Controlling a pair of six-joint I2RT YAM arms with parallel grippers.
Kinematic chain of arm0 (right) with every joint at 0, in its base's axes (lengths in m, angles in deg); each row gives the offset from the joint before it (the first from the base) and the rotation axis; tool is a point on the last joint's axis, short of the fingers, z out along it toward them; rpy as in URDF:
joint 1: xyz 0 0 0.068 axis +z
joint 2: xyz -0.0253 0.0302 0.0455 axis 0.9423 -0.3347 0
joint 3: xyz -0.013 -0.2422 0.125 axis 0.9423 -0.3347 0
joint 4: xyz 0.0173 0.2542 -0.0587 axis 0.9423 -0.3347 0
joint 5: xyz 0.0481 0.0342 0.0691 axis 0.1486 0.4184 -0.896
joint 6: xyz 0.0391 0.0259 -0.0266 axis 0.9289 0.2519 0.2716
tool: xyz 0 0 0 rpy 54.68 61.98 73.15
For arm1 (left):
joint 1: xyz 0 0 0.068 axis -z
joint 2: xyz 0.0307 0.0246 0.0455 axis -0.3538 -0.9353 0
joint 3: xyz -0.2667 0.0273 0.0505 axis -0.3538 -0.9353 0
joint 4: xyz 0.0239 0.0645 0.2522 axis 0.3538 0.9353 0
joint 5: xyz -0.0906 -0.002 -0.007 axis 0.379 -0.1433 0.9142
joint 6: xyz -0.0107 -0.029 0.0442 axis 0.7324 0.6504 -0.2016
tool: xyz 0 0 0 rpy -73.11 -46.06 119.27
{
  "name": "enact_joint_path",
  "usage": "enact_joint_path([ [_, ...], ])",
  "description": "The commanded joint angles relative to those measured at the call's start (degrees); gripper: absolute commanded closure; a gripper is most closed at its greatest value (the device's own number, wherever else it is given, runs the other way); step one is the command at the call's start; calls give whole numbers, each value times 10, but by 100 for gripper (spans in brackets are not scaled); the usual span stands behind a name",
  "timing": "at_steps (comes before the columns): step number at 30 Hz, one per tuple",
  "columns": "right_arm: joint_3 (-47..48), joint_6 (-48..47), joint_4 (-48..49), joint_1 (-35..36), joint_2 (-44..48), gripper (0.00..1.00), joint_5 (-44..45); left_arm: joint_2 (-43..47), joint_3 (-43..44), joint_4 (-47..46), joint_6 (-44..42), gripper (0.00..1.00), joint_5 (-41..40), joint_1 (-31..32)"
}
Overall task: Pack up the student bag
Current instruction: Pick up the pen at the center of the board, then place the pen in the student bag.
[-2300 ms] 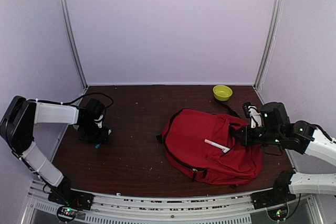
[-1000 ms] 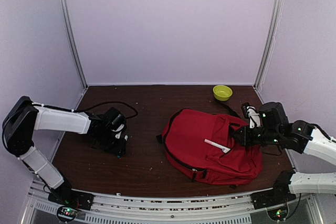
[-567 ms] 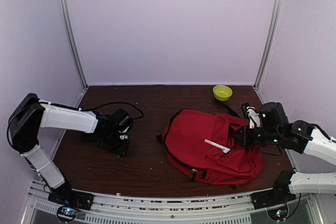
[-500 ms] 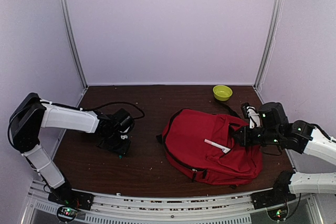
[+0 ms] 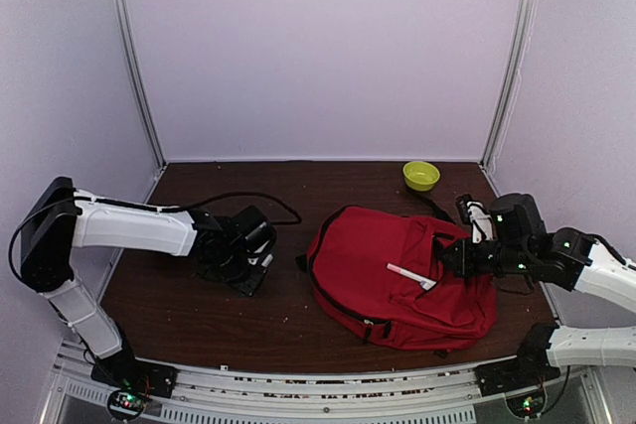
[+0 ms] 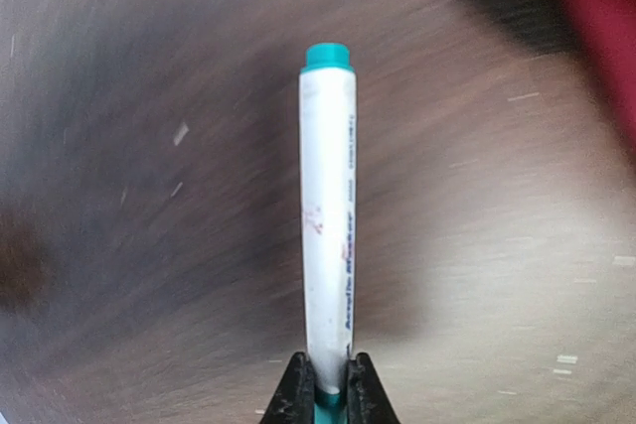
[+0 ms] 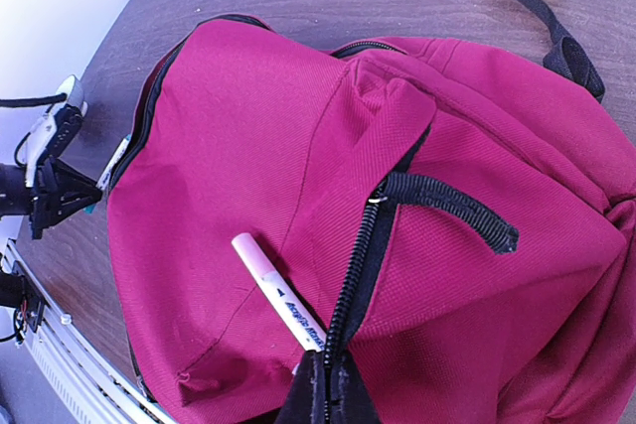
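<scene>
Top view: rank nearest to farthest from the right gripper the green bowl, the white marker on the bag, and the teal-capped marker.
1. The white marker, on the red bag just left of the right gripper.
2. The green bowl, farther back, beyond the bag.
3. The teal-capped marker, pinched by the left fingers, well left of the bag.

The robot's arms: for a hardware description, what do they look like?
White tubular links, bulky black joints. A black cable loops off the left arm; green lights glow on the right arm. Left end effector and right end effector: two slim black fingers each.
</scene>
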Motion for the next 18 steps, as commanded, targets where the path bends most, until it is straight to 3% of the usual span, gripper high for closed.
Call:
enact_joint_path([
  [1,14,5,11,4,2,100,-2,27,57,-9,-58,100,-2,51],
  [6,11,5,8,5,7,100,0,23,117,-8,-94,100,26,102],
  [18,1,8,8,5,22,100,-1,-67,249,-1,-107,100,96,146],
])
